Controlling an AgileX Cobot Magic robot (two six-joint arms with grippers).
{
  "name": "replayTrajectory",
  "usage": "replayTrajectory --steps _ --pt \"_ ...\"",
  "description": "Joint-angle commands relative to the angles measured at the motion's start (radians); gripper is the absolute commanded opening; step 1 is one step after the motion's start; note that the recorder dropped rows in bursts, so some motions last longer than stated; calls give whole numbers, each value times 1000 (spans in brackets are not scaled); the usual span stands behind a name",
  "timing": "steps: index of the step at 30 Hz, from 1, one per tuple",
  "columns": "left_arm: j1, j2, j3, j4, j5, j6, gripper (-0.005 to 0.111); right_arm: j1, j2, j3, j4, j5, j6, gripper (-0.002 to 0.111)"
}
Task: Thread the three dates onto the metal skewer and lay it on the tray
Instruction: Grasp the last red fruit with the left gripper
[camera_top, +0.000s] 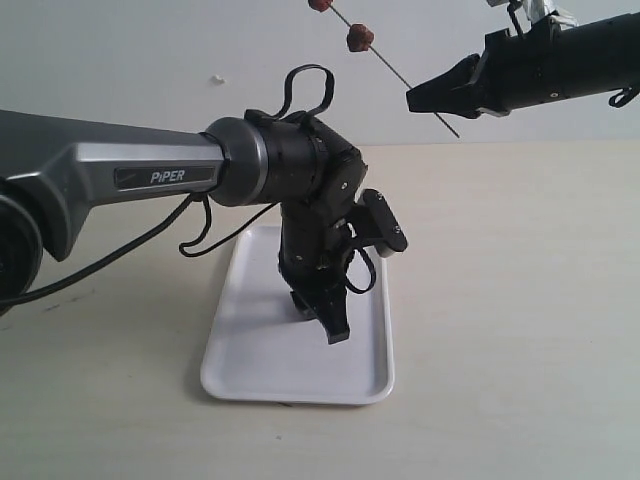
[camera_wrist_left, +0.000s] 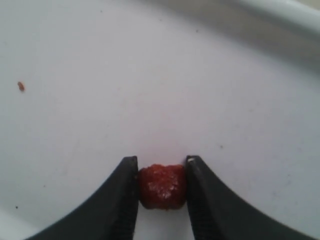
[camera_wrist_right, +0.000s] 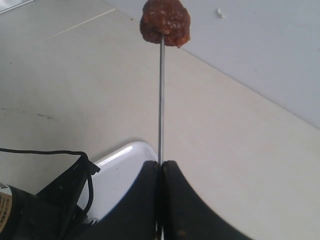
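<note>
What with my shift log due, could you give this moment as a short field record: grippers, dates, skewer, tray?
left gripper: shut on the third date, low over the white tray
right gripper: shut on the metal skewer, held tilted in the air
threaded dates: two, spaced apart near the skewer's upper end
tray position: on the beige table, under the left gripper
remaining: thread third date, lay skewer on tray

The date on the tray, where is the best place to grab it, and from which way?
Pinch its two rounded sides across the middle, coming straight down from above. The date is a small lump lying on the flat tray, so nothing can slide underneath, and its sides are free. The left tool sits just that way, a finger against each side.
</note>
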Motion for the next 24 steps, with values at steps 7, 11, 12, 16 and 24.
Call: replayTrajectory --steps 7,11,12,16,24 --pt "-1 7 0 -13 -3 3 35 -1 -4 -7 10 7 1 0" --pt "-1 7 0 -13 -3 3 32 -1 -4 -7 10 7 1 0" --pt "-1 7 0 -13 -3 3 30 -1 -4 -7 10 7 1 0" --pt "-1 7 0 -13 -1 3 24 -1 -4 -7 10 7 1 0" --pt "32 -22 0 -19 -3 -19 24 -1 -4 -7 7 3 -8 0"
